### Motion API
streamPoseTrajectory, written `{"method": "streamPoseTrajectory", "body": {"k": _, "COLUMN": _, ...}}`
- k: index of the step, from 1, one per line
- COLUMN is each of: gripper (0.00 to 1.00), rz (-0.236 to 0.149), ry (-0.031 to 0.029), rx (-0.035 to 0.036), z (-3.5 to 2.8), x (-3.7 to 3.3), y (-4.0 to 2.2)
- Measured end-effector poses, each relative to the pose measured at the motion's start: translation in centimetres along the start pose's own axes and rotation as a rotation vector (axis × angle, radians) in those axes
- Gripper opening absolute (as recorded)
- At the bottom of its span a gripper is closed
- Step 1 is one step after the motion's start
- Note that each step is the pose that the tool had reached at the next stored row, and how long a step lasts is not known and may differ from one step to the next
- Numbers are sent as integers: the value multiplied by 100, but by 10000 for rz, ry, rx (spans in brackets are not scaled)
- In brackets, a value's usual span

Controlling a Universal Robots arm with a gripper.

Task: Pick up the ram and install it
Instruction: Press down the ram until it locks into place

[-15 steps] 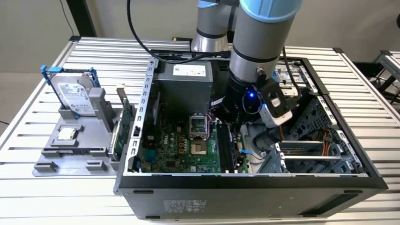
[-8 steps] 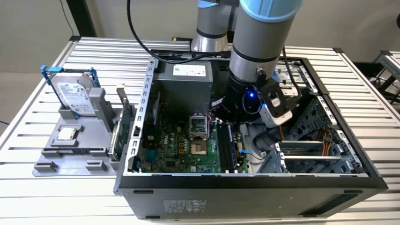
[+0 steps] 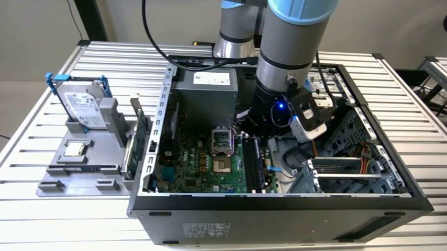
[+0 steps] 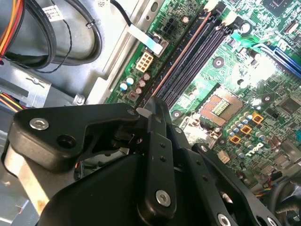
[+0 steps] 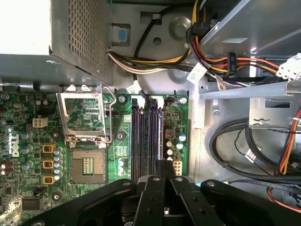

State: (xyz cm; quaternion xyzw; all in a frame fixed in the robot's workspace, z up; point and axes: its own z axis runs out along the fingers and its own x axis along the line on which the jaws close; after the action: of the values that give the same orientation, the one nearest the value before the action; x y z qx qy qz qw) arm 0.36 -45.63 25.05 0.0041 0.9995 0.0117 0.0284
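Black memory slots (image 5: 147, 141), four of them side by side, lie on the green motherboard (image 5: 28, 155) inside the open case (image 3: 279, 201). The gripper (image 5: 164, 165) hangs right over them. In both wrist views its jaws are drawn narrow, tips almost meeting, and I can see no board between them. One of the four slots has a ram stick standing in it, under the gripper.

One processor socket (image 5: 87, 165) sits just beside the slots, and one grey power supply (image 3: 209, 99) stands at the far end.

Outside the case, on the exterior view's left, a grey rack (image 3: 84, 170) carries one hard drive (image 3: 80, 107) and one large green card (image 3: 142, 138). The ram is, by my judgement, at the memory slots, right at the gripper.

So I judge the pick-up is done. Seating calls for the stick to be lined up lengthwise with one slot and pressed in squarely.
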Motion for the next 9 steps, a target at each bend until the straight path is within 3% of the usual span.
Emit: {"method": "streamPoseTrajectory", "body": {"k": 9, "gripper": 0, "rz": -229, "ry": 6, "rx": -13, "z": 0, "x": 1, "y": 0}}
